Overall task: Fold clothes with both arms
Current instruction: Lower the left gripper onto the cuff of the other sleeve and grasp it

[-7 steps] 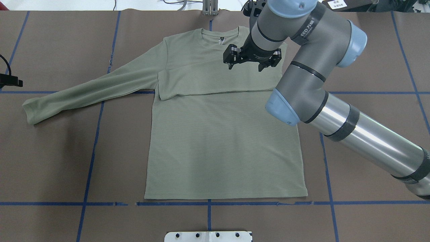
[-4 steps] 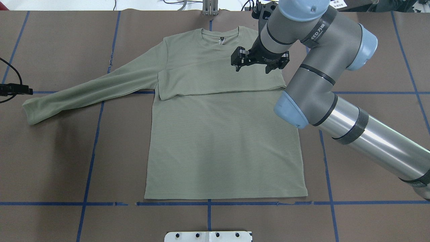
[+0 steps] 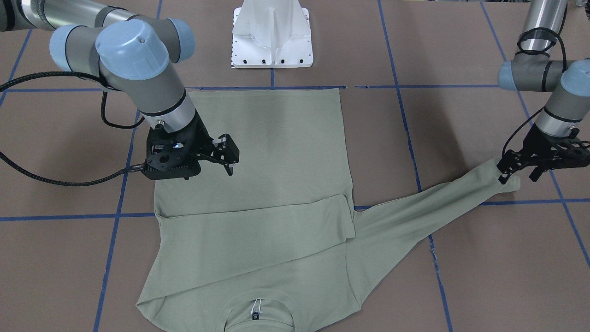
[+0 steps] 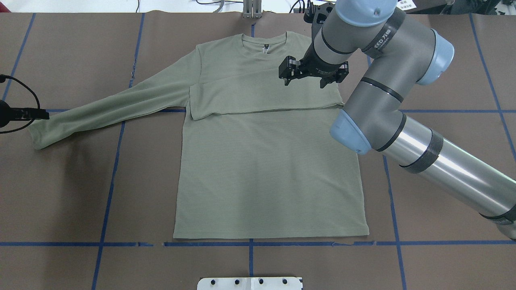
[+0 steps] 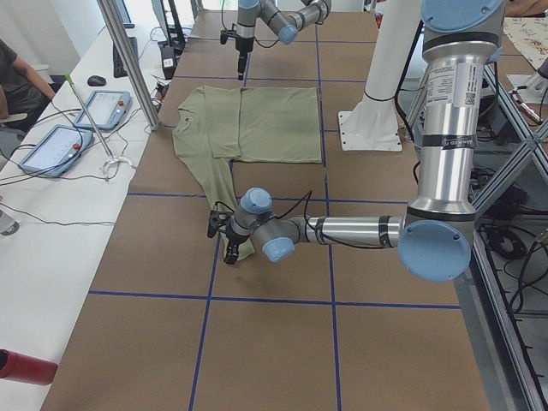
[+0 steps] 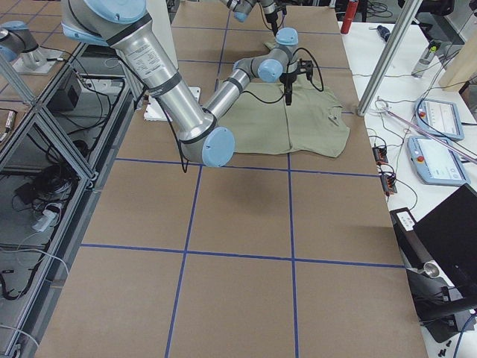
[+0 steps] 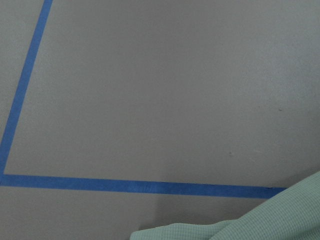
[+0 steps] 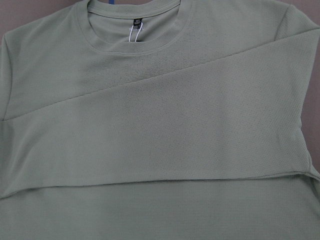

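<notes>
Brown table (image 4: 60,193): shirt (image 4: 266,173) flat. R gripper (image 4: 305,83) wide open over chest, empty; L gripper (image 3: 518,176) open at sleeve cuff (image 3: 510,185).

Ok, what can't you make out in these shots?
- Shirt: one shoulder hidden behind the right arm, overhead view.
- Left pincer: cut by overhead view's left edge; front view leaves cuff contact unclear.
- Neck label print: too small in every view.

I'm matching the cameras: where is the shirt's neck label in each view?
Front-facing: neck label at bottom centre.
Overhead: neck label at top centre.
Exterior left: too small to find.
Exterior right: too small to find.
Left wrist: not in it.
Right wrist: neck label at top, left of centre.
Shared landmark: folded sleeve lying across the chest.
</notes>
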`<state>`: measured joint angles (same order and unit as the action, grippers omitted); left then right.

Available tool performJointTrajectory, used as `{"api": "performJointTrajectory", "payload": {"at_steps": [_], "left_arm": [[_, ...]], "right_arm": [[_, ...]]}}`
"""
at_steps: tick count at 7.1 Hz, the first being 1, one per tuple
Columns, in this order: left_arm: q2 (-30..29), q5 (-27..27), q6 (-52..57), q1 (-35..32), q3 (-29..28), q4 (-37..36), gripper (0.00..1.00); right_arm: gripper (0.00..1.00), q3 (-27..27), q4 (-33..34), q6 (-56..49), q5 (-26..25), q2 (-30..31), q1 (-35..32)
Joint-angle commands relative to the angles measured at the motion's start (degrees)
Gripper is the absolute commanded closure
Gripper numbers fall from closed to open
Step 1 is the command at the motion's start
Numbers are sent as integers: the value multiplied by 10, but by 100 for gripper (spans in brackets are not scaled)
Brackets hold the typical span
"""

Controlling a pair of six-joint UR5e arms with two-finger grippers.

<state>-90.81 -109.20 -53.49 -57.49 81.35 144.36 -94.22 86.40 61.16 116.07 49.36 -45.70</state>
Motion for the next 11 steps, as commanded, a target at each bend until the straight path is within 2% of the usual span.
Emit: {"api": "performJointTrajectory", "payload": {"at_steps": [1,7,11], "left_arm": [[0,8,2,9,-1,-2,2],[20,6,-4,25,7,-4,2],[19,4,-5,27,6,-7,9]], "right_arm": [[0,0,0,0,-1,1,0],[0,-1,0,0,-1,2,-2],[0,-1,-1,-1,1,2,-5]]}}
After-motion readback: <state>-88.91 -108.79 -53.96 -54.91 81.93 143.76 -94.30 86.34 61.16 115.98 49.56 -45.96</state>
